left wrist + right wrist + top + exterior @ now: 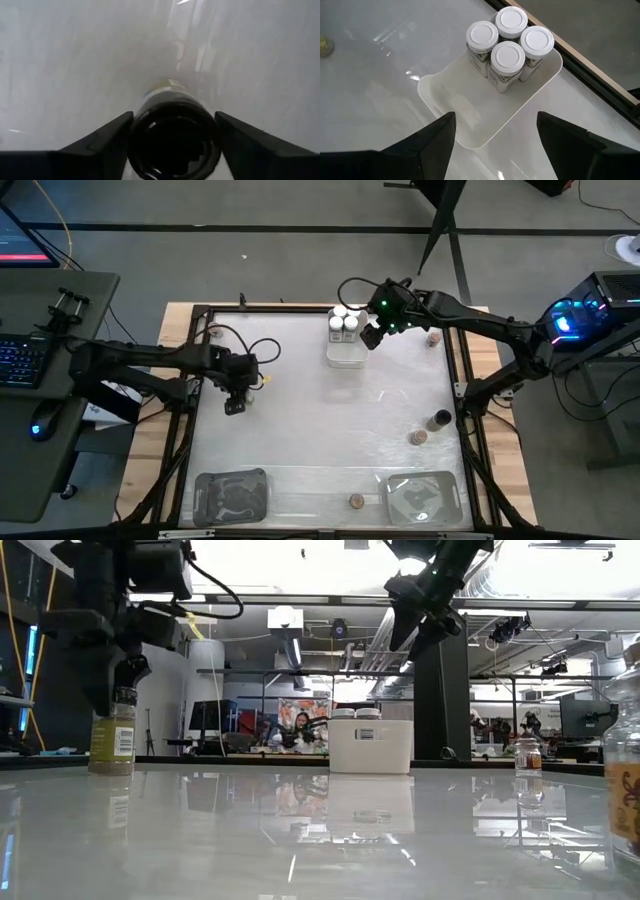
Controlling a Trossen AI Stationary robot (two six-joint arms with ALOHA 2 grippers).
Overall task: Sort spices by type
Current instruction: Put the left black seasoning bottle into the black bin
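My left gripper [235, 404] is closing on a black-topped spice jar [112, 740] with yellow-green contents, at the table's left middle. My right gripper [373, 334] hangs open in the air just right of a white tray [346, 352] at the far edge. In the right wrist view, several white-topped jars [507, 55] stand upright in that tray's far end. Loose jars stand on the table: a brown-topped one [433, 337] far right, a black-topped one [440, 418], a brown-topped one [419, 436], and another brown-topped one [355, 501] at the near edge. My left gripper has the jar's black cap [172, 132] between its two fingers [105, 145], one on each side. It comes from above, pointing down. The jar is upright below the fingers. I cannot tell whether its base [112, 771] rests on the table or hangs just over it.
Two clear plastic trays lie at the near edge, one left [232, 495] and one right [422, 495]. A dark frame [190, 380] runs around the white table top. The middle of the table is bare. A person sits in the room beyond [300, 725].
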